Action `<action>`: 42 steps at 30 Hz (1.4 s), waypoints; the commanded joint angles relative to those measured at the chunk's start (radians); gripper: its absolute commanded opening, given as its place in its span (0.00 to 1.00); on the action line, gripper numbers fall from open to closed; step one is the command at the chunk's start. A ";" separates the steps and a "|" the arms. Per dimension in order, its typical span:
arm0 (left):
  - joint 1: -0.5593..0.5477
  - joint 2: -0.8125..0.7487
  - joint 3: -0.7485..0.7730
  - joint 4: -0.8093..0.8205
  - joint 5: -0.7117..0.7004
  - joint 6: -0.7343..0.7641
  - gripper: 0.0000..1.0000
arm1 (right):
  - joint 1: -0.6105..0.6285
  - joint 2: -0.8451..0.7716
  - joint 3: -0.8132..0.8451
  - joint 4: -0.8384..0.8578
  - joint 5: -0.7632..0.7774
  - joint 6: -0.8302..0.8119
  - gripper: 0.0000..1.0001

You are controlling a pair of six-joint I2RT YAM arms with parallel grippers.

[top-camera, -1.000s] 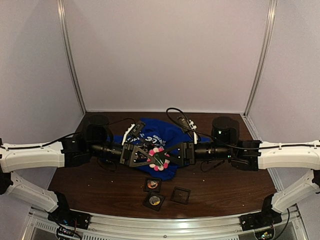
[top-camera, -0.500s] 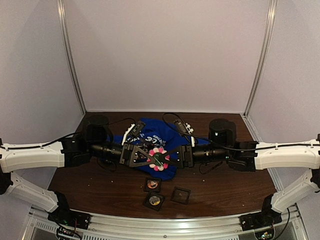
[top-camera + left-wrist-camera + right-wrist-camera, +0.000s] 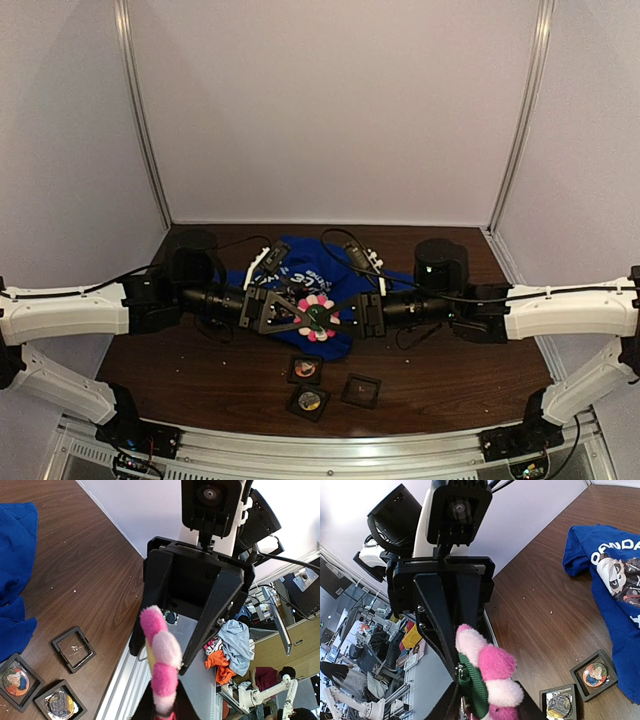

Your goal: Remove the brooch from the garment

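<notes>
Over blue garment [image 3: 312, 256], fuzzy pink-white brooch [image 3: 317, 315]

White shells cover the long links of the left arm [image 3: 60, 312] and right arm [image 3: 565, 310]. Motor housings and triangular fingers [image 3: 220, 600] are black. Thin black cables [image 3: 335, 233] loop toward 12 o'clock.

Only legible txt: white caps on the blue T-shirt [image 3: 580, 542], approx 2 o'clock in the rt wrist view. Reads sth like "PANDA", last letter cut by the frame edge. From the top cam the same lettering is too small to read.
</notes>
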 commanded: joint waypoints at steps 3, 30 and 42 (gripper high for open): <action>-0.003 -0.005 0.028 0.041 0.019 0.016 0.00 | -0.003 0.015 0.003 0.028 -0.019 0.004 0.28; -0.003 -0.097 -0.025 0.048 -0.159 0.029 0.53 | 0.000 -0.001 -0.070 0.183 0.071 0.104 0.00; -0.019 -0.188 -0.093 0.160 -0.330 -0.016 0.90 | 0.041 -0.026 -0.129 0.432 0.272 0.174 0.00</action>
